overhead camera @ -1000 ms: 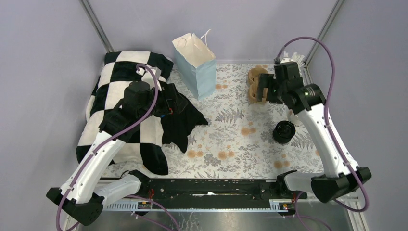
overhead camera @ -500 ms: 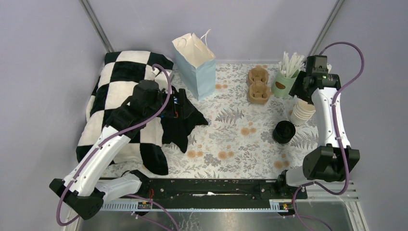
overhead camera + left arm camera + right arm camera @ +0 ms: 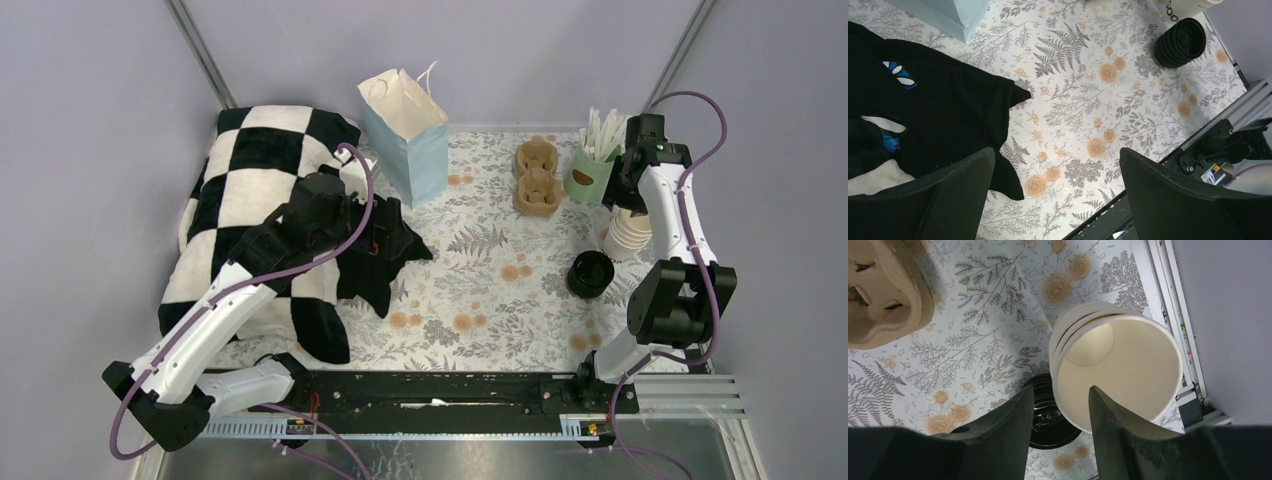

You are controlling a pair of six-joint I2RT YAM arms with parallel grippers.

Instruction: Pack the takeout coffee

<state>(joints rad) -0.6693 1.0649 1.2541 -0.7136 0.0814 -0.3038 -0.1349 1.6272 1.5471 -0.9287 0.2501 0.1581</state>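
Note:
No lidded cup shows, so the takeout coffee is out of view. A stack of lidless cream paper cups (image 3: 628, 235) (image 3: 1118, 370) stands at the right edge. A stack of black lids (image 3: 590, 273) (image 3: 1048, 430) (image 3: 1180, 42) sits just in front of it. My right gripper (image 3: 625, 195) (image 3: 1060, 390) hangs over the cups with its jaws partly apart. One finger lies outside the top cup's near wall and the other over its mouth; I cannot tell if they touch it. Over the floral mat, my left gripper (image 3: 382, 225) (image 3: 1058, 155) is open wide and empty.
A light blue paper bag (image 3: 405, 135) (image 3: 948, 12) stands open at the back centre. Right of it lie a brown cardboard cup carrier (image 3: 537, 180) (image 3: 883, 295) and a green cup of white sticks (image 3: 590, 172). A checkered cloth (image 3: 250, 170) and a black garment (image 3: 385, 260) (image 3: 938, 100) cover the left.
My right arm swung from over the cardboard carrier to the right edge, above the cup stack, and its jaws narrowed. My left arm reached a little further right over the black garment.

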